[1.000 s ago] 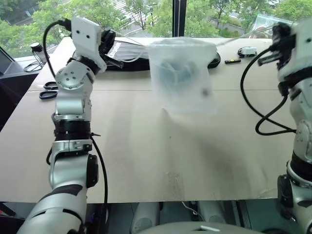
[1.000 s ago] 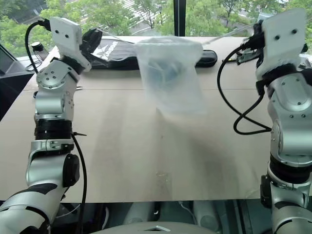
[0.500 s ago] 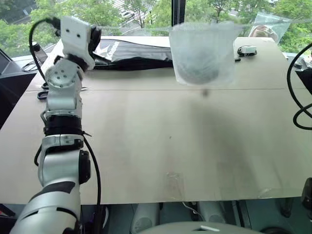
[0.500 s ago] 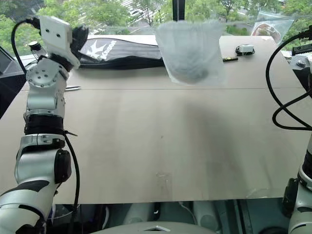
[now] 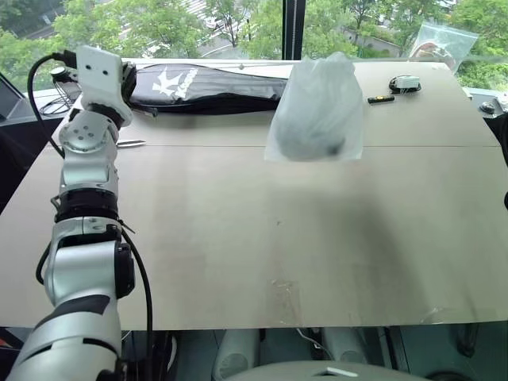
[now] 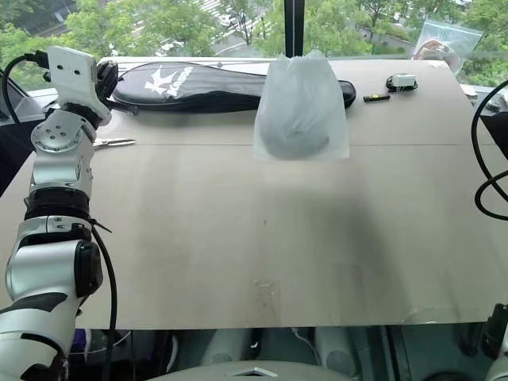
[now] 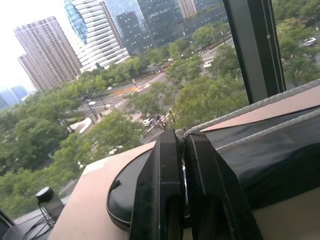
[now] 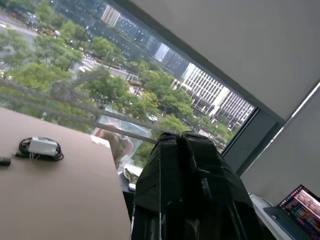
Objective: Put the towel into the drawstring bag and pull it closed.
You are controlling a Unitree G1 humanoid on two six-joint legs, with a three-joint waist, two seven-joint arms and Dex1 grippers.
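Note:
The drawstring bag (image 5: 317, 103), thin and white, hangs over the far middle of the table with its mouth gathered to a point. A bluish lump, the towel (image 5: 312, 141), shows through its lower half. White cords (image 7: 260, 107) run from the bag's top out to either side. My left gripper (image 7: 181, 136) is raised at the far left, above the end of the black racket cover, and is shut on the cord ends. My right gripper (image 8: 177, 136) is shut too, with blurred cords (image 8: 75, 107) leading into its tips.
A long black racket cover (image 5: 206, 86) lies along the far edge behind the bag. Scissors (image 6: 113, 143) lie at the far left. A small coiled device (image 5: 405, 82), a dark stick (image 5: 379, 99) and a clear plastic bag (image 5: 440, 38) sit at the far right.
Both arms have swung outward, and the right arm has left the head views. The bag's wide-open mouth has drawn together to a point, and the bag has swung and settled.

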